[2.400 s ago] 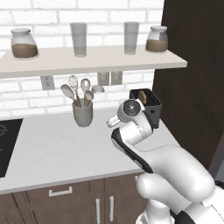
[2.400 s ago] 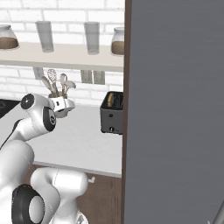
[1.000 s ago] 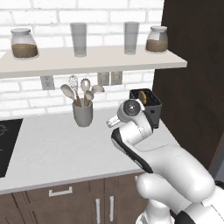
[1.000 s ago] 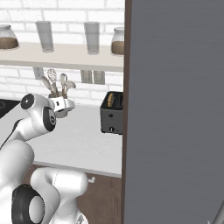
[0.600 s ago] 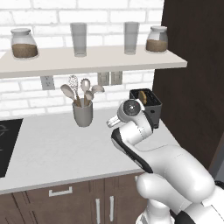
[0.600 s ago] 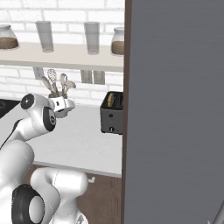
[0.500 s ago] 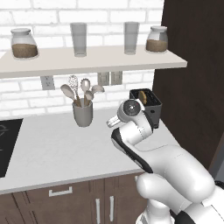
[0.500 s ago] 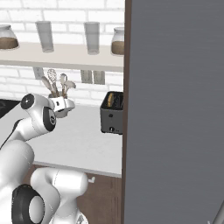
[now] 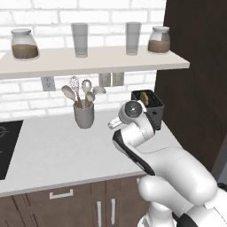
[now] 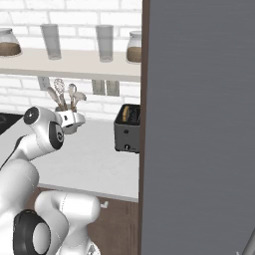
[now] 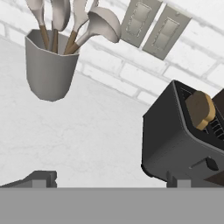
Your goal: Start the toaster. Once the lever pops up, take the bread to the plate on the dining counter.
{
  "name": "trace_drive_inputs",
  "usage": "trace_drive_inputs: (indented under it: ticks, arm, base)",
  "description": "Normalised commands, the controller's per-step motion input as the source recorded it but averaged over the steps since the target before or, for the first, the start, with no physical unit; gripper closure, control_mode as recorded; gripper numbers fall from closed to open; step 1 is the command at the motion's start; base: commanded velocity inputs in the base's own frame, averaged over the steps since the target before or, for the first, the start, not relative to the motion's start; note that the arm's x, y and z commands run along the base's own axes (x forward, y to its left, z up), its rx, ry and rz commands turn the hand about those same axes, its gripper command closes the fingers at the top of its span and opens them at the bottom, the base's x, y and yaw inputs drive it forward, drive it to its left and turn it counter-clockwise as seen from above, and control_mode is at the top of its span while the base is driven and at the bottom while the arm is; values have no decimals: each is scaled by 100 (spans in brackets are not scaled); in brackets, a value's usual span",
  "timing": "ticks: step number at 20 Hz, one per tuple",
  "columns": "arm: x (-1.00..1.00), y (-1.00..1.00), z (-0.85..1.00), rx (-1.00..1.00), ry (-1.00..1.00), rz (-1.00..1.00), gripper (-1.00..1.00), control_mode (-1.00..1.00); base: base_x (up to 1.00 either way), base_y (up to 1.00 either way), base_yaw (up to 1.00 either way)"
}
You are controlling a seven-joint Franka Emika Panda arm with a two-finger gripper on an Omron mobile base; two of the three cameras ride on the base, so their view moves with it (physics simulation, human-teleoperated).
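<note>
Black toaster (image 9: 149, 105) standing at the right end of the white counter (image 9: 53, 150) against the brick wall, hard beside the dark tall cabinet (image 9: 195, 75). Tan-brown bread (image 11: 200, 109) poking up out of a top slot, also visible as a small tan tip in the left base view (image 9: 144, 98). Toaster seen in the right base view (image 10: 127, 128) partly cut off by a grey panel (image 10: 199, 124). Gripper (image 11: 109, 180) held above the counter, short of the toaster and apart from it, with nothing between the finger tips (image 11: 41, 178); tips set wide apart at the two bottom corners of the hand view, so spread well open and holding nothing. In the hand view, toaster (image 11: 183, 135) lying to the right of the gap, tilted with the camera, lower front edge close by the right tip. Grey utensil cup (image 11: 48, 65) with spoons and a whisk off to the upper left, well apart from the toaster. Shelf (image 9: 88, 62) above with jars and glasses.
</note>
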Motion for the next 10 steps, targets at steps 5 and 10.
trace_drive_inputs:
  ticks: [5,10]
  arm:
    - [7,-55,0,0,-3,-14,-100,-100]
    - [0,-100,13,10,-4,-13,-100,-100]
  base:
    - [0,0,0]
    - [0,0,0]
